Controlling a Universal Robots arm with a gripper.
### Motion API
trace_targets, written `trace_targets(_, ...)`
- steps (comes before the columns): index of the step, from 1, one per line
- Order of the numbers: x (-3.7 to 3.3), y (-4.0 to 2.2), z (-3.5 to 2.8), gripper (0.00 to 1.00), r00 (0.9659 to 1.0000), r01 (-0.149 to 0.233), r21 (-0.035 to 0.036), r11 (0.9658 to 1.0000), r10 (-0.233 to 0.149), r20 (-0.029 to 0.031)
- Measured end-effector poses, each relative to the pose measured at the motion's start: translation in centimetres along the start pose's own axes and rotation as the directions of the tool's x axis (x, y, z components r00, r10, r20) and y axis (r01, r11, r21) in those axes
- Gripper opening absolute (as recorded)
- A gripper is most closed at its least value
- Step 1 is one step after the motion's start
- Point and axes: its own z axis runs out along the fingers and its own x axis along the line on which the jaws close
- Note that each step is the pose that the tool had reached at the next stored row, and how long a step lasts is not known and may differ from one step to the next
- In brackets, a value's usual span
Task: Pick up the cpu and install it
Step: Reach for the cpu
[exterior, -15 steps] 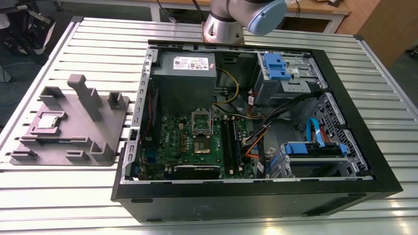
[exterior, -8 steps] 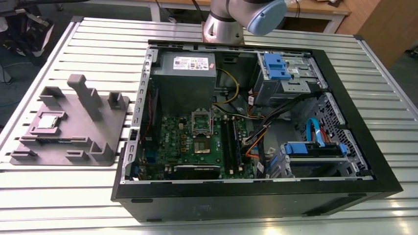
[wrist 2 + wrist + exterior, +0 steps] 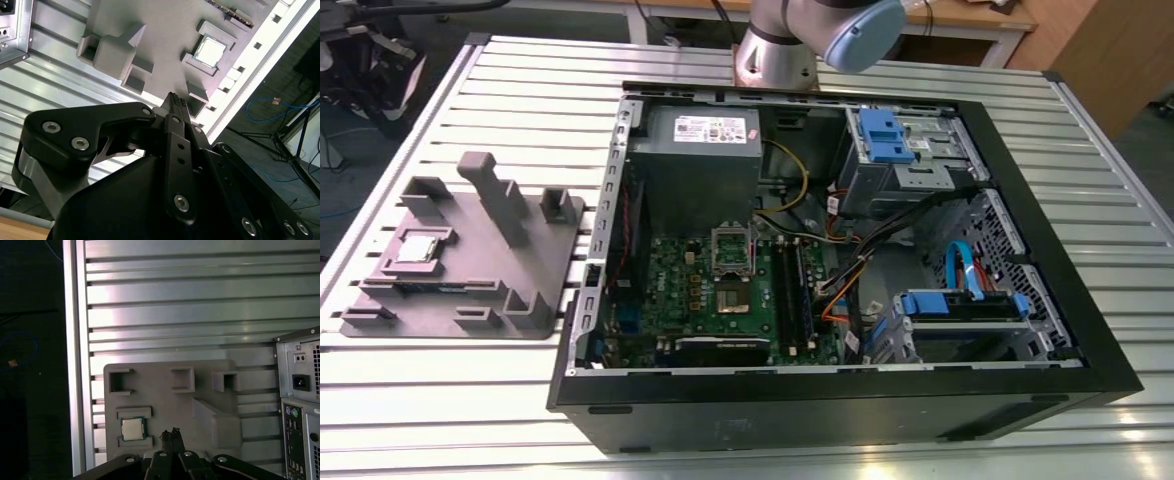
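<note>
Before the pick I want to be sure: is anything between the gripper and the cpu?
Nothing visible. The cpu lies uncovered in the grey holder tray, and the gripper hangs clear of it.

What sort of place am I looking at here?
Probably a robotics lab or test bench: an opened black desktop computer case lies on a ribbed aluminium table, a grey plastic holder tray beside it carries a small silvery square chip, and a grey robot arm stands behind.

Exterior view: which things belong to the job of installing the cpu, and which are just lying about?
Belong to the job:
cpu
holder tray
motherboard socket
gripper

Just lying about:
power supply
blue drive cage
orange cables
</note>
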Motion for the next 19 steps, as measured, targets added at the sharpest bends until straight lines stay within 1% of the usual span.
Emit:
trace_targets(13, 0.63, -0.09, 0.58, 0.11, 1.0, 0.0, 0.0, 1.0, 0.0, 0.0)
trace_targets(19, 0.88, -0.29, 1.04, 0.11, 1.0, 0.0, 0.0, 1.0, 0.0, -0.0001)
